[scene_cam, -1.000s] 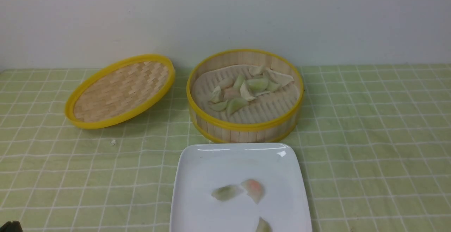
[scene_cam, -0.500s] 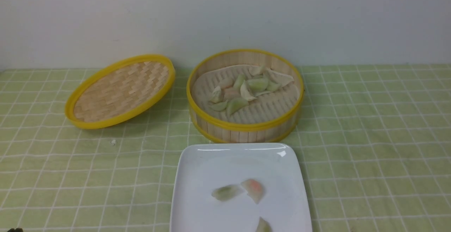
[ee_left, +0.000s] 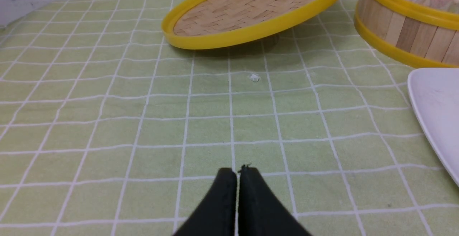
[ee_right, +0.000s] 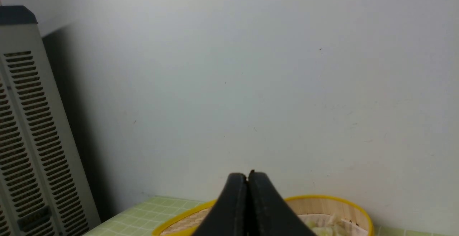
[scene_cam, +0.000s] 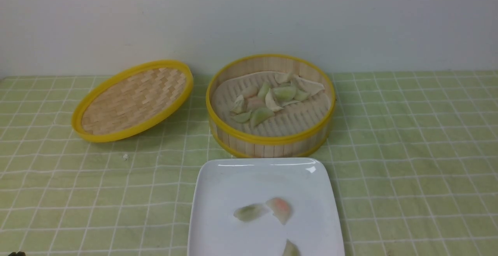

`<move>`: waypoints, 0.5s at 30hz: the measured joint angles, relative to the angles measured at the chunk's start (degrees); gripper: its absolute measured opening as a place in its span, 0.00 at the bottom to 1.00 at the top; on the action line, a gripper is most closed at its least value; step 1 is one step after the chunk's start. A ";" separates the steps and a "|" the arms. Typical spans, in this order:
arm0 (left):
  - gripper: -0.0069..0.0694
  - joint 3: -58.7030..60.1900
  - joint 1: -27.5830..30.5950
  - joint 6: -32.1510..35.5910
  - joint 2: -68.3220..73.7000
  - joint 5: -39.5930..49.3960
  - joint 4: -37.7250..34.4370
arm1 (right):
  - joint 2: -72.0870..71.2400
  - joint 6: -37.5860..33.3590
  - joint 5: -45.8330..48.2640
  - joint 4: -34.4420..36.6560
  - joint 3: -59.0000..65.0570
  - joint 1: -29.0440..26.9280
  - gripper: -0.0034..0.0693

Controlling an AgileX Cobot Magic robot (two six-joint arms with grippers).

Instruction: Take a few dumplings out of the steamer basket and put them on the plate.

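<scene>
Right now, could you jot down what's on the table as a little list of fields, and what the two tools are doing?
steamer basket: uncovered, behind the plate, a cluster of dumplings inside
lid: left of the basket, propped at a tilt
plate: nearest the robot, three dumplings showing, one cut by the picture's edge
tablecloth: green with white grid
left tool: shut, empty, low over the cloth
right tool: shut, empty, raised, facing the wall

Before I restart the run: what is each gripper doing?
Left gripper: closed, holding nothing.
Right gripper: closed, holding nothing.

Glossy white plate (scene_cam: 218, 193); slatted bamboo steamer basket (scene_cam: 272, 141).
</scene>
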 joint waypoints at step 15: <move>0.08 0.00 0.00 0.43 0.00 0.00 -0.01 | 0.00 -27.44 -1.30 21.96 0.00 0.00 0.03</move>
